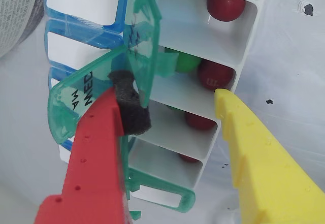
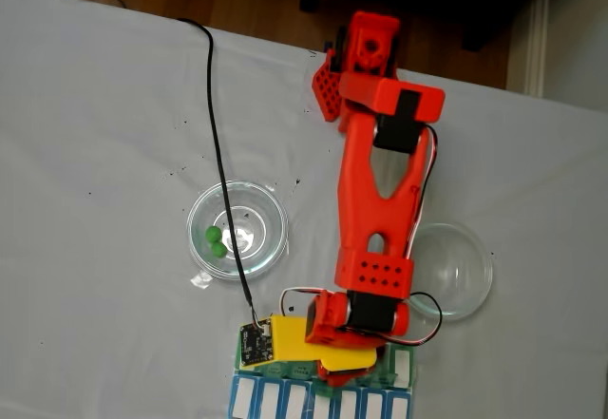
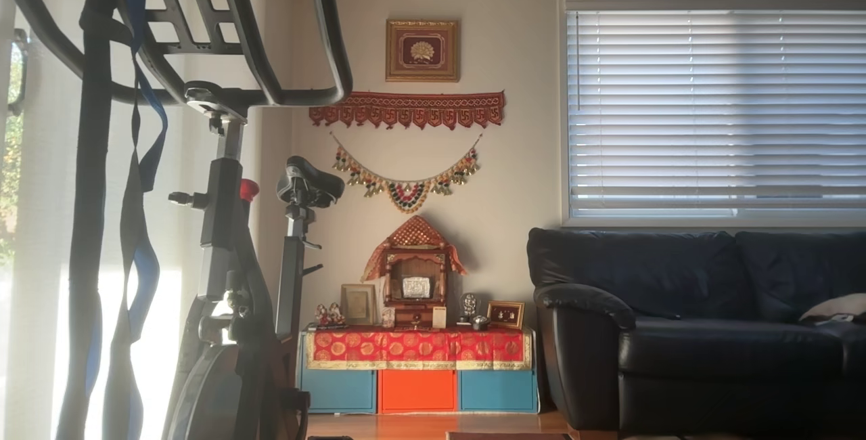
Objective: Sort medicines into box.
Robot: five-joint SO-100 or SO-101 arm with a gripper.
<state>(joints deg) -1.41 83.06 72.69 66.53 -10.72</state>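
Wrist view: the pincer [image 1: 170,99] stands wide and empty, its red and yellow fingers straddling the white compartments of the box [image 1: 203,36], whose long axis runs up the frame, crossing the gap. Red and green pills [image 1: 216,74] lie inside. Fixed view: two green pills [image 2: 215,240] wait in a glass dish [image 2: 275,212], up-left of the pincer.

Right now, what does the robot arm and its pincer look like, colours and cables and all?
The arm is bright red plastic with black motor blocks at its joints and thin wires looping near the wrist. The pincer has one red finger with rows of small holes and a dark foam pad near its tip, and one yellow finger with a stepped inner edge.
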